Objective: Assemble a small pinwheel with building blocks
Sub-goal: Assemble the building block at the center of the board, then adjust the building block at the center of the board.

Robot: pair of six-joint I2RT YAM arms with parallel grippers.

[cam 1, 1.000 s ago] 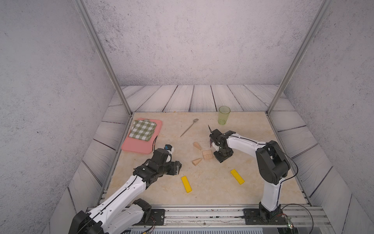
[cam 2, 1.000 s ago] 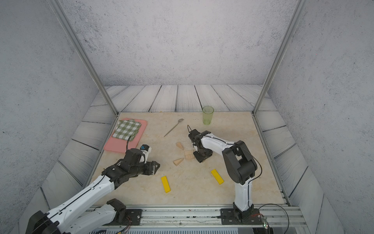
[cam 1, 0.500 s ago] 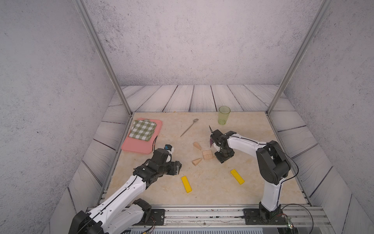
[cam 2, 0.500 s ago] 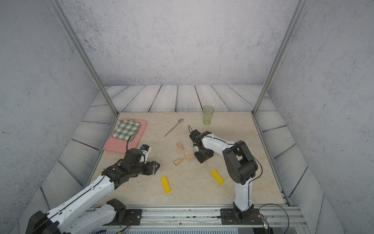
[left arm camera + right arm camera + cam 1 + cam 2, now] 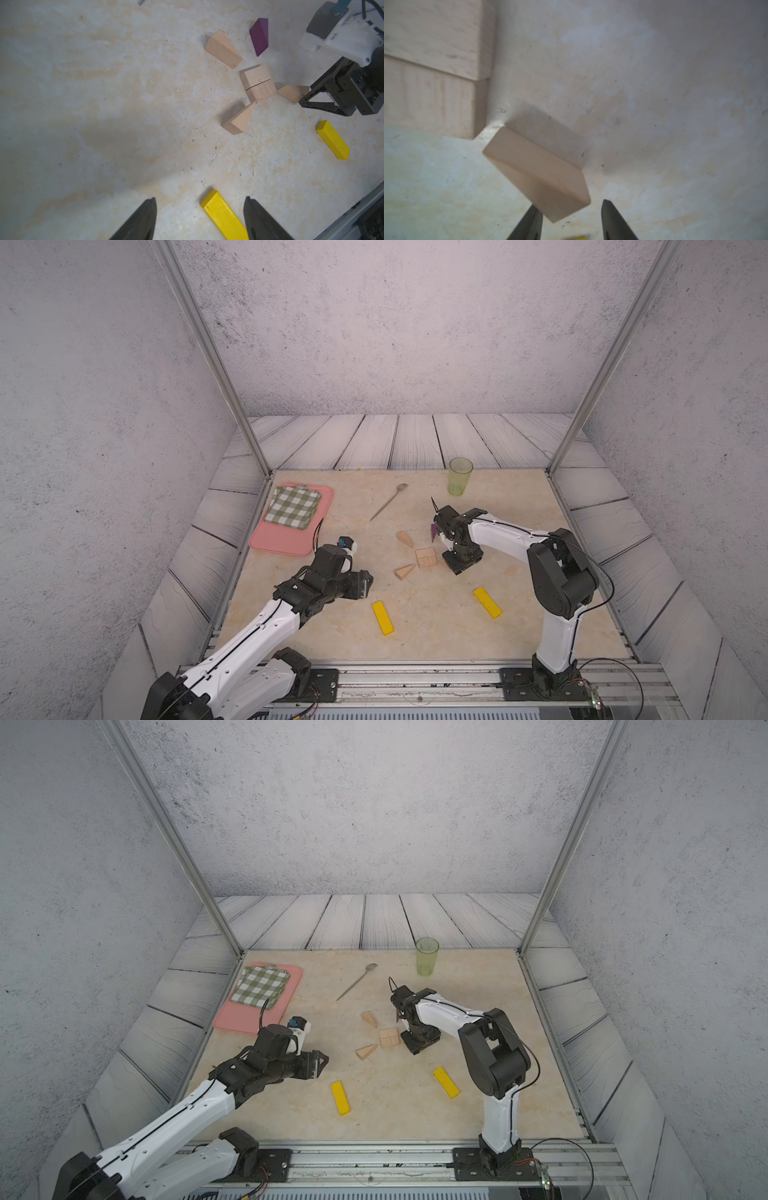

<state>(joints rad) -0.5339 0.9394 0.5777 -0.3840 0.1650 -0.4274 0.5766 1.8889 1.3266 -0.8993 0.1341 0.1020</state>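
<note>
At table centre, R claw (image 5: 570,202) sits low, jaws parted, one tip either side of the thick end of a wooden wedge (image 5: 537,172). A gap shows btwn the wedge and one finger, so it isn't clamped. The wedge lies flat on the table (image 5: 415,651). Its thin edge is just beside a corner of the wooden square (image 5: 426,558); touching or not, can't tell.

The sq is two pale rect. blocks side by side, long faces touching. Second wedge (image 5: 405,572) is on the near-left side, tip at the sq's corner. Third wedge (image 5: 404,538) is on the far-left side, apart from the sq. Purple wedge (image 5: 259,36) lies loose beyond the sq, near the R wrist, touching no block. So the pinwheel (image 5: 389,1038) is only part laid: centre plus two blades drawn close.

L claw (image 5: 200,198) hovers left of the blocks, jaws wide apart, holding nothing. Near yellow bar (image 5: 383,617) lies close by it, untouched. Right yellow bar (image 5: 487,602) lies on the near side of R claw, apart.

Far side: spoon (image 5: 388,502) and green cup (image 5: 460,476). Far left: pink tray (image 5: 291,541) w/ checked cloth (image 5: 294,506) on it.
</note>
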